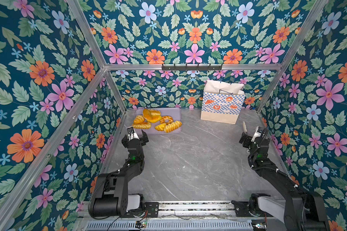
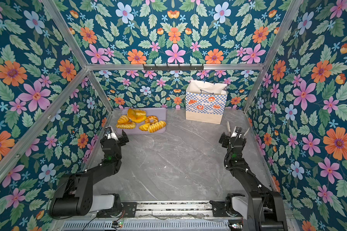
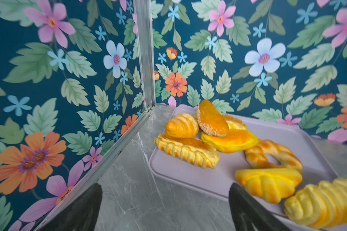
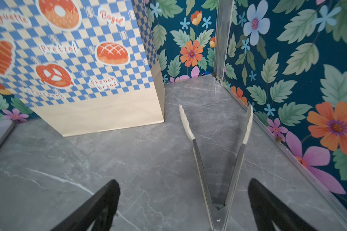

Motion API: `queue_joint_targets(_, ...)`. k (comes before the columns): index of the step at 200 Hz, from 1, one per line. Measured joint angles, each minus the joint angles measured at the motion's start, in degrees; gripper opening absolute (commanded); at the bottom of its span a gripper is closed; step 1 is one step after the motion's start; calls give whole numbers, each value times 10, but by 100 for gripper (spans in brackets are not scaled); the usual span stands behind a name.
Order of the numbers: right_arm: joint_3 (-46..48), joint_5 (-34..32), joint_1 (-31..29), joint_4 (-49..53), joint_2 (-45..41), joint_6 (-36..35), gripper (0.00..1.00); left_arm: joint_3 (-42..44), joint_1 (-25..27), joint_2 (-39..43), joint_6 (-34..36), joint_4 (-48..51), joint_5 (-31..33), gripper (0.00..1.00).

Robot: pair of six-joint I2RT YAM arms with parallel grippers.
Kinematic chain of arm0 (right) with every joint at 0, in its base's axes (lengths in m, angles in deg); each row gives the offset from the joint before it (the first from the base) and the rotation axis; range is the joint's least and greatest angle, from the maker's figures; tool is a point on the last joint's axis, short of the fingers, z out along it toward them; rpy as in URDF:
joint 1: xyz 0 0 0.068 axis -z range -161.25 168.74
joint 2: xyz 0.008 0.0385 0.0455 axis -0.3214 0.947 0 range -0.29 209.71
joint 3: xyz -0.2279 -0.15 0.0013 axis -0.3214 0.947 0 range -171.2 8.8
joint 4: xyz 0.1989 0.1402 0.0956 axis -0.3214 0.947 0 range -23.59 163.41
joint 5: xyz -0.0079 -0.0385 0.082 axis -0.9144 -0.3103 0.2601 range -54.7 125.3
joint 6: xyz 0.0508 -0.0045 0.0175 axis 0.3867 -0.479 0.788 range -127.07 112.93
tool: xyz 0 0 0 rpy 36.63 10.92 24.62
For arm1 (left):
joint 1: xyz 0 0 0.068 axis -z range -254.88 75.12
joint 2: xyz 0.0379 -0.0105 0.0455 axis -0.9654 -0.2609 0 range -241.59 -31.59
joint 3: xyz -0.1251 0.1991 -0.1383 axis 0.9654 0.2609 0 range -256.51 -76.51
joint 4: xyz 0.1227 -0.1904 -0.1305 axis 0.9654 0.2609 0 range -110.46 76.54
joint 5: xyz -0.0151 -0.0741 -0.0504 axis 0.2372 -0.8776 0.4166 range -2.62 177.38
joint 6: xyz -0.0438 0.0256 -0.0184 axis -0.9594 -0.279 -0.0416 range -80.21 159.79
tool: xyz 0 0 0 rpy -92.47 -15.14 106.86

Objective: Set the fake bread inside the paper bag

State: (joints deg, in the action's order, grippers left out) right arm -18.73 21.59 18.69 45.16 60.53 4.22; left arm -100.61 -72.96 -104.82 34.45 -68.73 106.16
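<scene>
**Nothing bagged yet, both arms poised**

At the left of a top view, the left gripper (image 1: 137, 134) hovers released, jaws wide and empty, just short of the near corner of the lilac tray (image 1: 175, 112). The fake bread (image 1: 156, 121) lies heaped on that tray at the upper left of the table (image 1: 188, 160) (some pieces lean on each other). Right of centre, by the back wall, the paper bag (image 1: 221, 106) stands upright with its mouth open, well apart from the tray. At far right the right gripper (image 1: 252, 135) is spread too. Tongs (image 4: 218, 217) lie between its jaws, ungripped as far as I can see. I'd judge the first pick is still to come. Next, a gripper must close on one pastry, or on the tongs, and carry it across to the bag.
</scene>
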Motion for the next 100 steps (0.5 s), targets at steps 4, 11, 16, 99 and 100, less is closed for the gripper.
queue_joint_targets(4,-7,0,0,19,-10,8,99,-5,0,15,-9,16,5,100)
queue_joint_targets(11,-20,0,0,55,-26,26,99,-15,0,35,-24,40,11,100)
queue_joint_targets(16,-30,-1,0,81,-35,39,99,-25,0,50,-38,62,16,100)
queue_joint_targets(99,-210,199,-9,422,-14,206,52,-210,-1,139,-209,472,-59,69)
queue_joint_targets(100,-210,200,-10,424,-13,207,52,-212,-1,138,-209,475,-61,68)
